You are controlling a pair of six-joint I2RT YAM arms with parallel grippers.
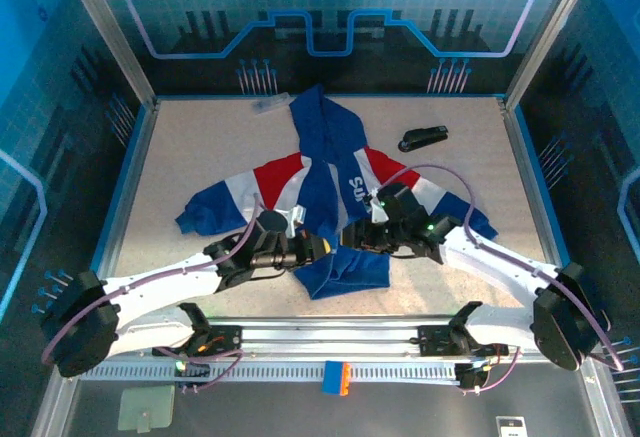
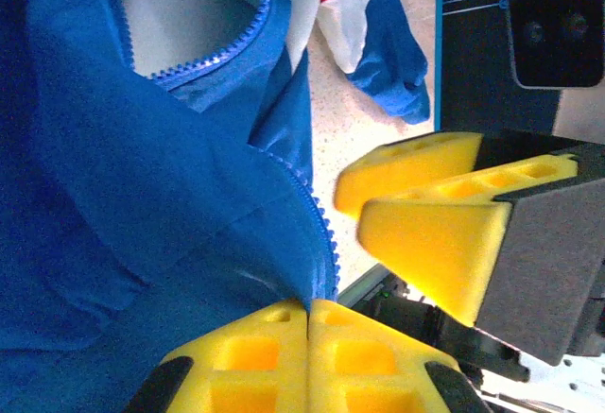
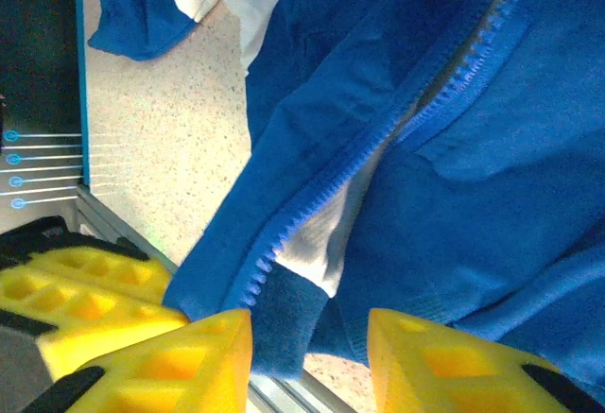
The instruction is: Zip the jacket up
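The royal-blue jacket (image 1: 325,172), with red and white bands, lies spread on the table, hood toward the far side and front unzipped. My left gripper (image 1: 318,248) is at the lower hem; in the left wrist view it (image 2: 309,307) is shut on the jacket's zipper edge (image 2: 326,233). My right gripper (image 1: 352,234) is just beside it. In the right wrist view it (image 3: 309,330) stands open, with the jacket's dark blue hem corner (image 3: 284,323) and its zipper teeth (image 3: 312,196) between the yellow fingers (image 3: 189,356).
A small black stapler-like object (image 1: 423,138) lies on the table at the far right of the jacket. The table's near metal edge (image 1: 330,327) runs just below the hem. A clear scrap (image 1: 268,105) lies near the hood.
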